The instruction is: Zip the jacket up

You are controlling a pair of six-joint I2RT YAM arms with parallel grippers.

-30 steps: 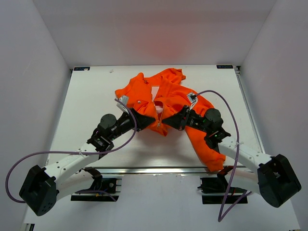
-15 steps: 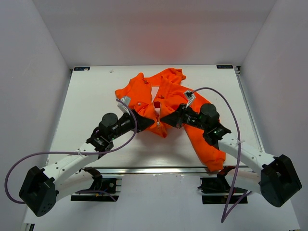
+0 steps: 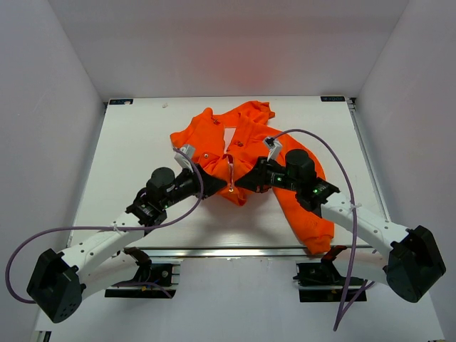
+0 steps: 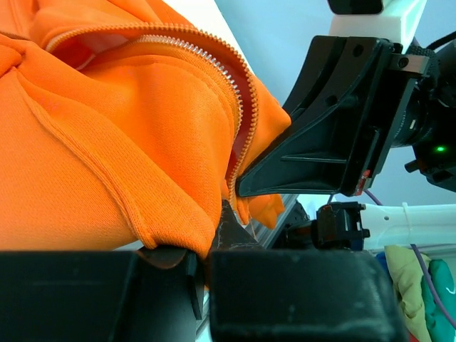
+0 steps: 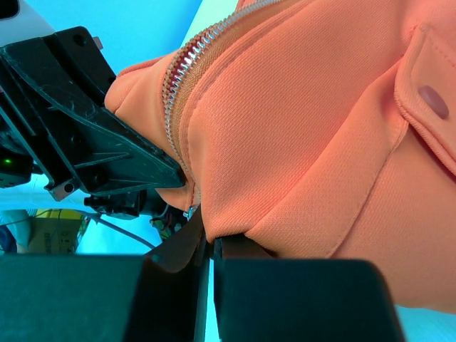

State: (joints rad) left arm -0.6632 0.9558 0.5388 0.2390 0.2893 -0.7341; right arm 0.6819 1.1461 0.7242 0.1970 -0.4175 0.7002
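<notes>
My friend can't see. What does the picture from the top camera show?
A bright orange jacket lies crumpled on a white table, its front open. Reaching in from the bottom edge, the left gripper and right gripper meet at the jacket's lower front, jaws shut on the fabric.

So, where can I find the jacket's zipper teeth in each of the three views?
Top external: zipper teeth at centre, a thin pale line down the jacket front.
Left wrist: zipper teeth upper middle, curving downward.
Right wrist: zipper teeth upper left, curving downward.
Shared landmark: the orange hem at the zipper's lower end.
</notes>
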